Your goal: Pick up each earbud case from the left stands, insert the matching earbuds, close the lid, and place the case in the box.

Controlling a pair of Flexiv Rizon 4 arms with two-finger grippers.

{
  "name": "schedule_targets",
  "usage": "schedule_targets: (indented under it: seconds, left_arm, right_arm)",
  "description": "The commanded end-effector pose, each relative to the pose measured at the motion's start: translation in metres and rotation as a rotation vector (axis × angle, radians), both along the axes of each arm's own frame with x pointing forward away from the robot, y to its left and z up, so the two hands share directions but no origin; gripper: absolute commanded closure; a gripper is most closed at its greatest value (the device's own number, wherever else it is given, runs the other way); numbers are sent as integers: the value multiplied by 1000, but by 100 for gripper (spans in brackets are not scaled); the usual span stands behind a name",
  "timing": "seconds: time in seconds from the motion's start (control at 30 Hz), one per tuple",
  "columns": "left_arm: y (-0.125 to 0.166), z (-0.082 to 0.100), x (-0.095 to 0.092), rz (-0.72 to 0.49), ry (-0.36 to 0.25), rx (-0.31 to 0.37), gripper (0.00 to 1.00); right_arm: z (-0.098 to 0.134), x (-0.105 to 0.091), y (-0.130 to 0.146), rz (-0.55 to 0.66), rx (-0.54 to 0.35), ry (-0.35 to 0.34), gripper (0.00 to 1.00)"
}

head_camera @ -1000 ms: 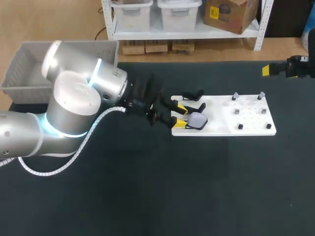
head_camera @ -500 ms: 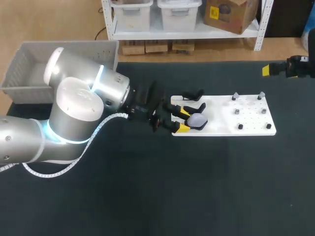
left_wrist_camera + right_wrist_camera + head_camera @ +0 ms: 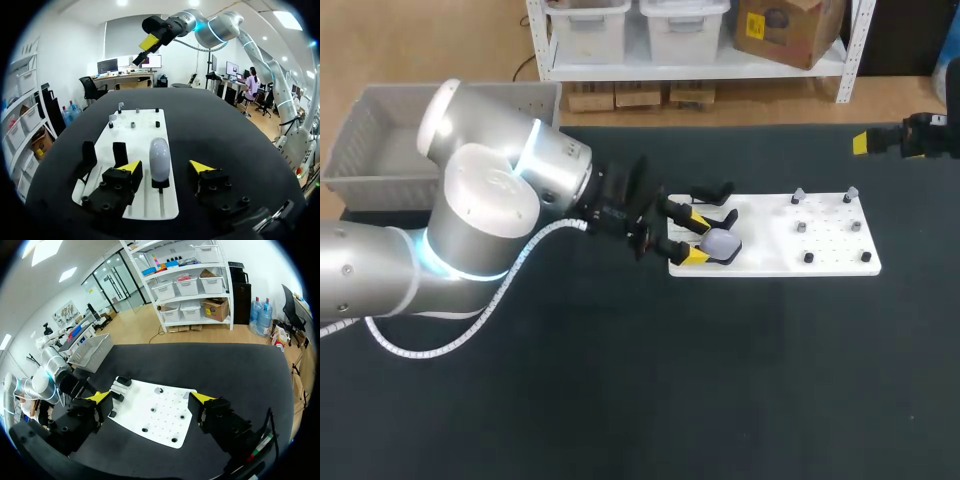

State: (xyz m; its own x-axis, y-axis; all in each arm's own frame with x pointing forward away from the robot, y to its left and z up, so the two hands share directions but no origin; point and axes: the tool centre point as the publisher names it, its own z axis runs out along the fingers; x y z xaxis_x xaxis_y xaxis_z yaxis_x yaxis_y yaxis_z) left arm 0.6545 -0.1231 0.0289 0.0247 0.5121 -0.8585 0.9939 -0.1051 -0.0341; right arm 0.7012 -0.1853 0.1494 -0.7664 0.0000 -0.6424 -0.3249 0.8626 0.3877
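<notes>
My left gripper (image 3: 165, 167) is spread wide at the left end of the white board (image 3: 145, 130). Its fingers flank the pale earbud case (image 3: 160, 159) without touching it. The case stands upright on a black stand (image 3: 160, 184) on that end. My right gripper (image 3: 150, 397), fingers apart and empty, hangs well past the board's right end. The gray box (image 3: 380, 140) sits well beyond the board's left end.

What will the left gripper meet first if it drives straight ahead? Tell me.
Likely the pale earbud case, upright on its stand, just ahead and between the open fingers of the left gripper; exact depth is unclear.
</notes>
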Motion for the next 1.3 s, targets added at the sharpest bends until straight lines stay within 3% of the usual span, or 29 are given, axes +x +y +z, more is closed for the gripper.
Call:
schedule_targets:
  seconds: [0.03, 1.3]
  left_arm:
    - [-1, -4, 1, -2, 5, -1, 44]
    - [-17, -17, 12, -3, 4, -38, 53]
  right_arm:
    - [0, 0, 0, 0, -1, 0, 0]
    - [0, 0, 0, 0, -1, 0, 0]
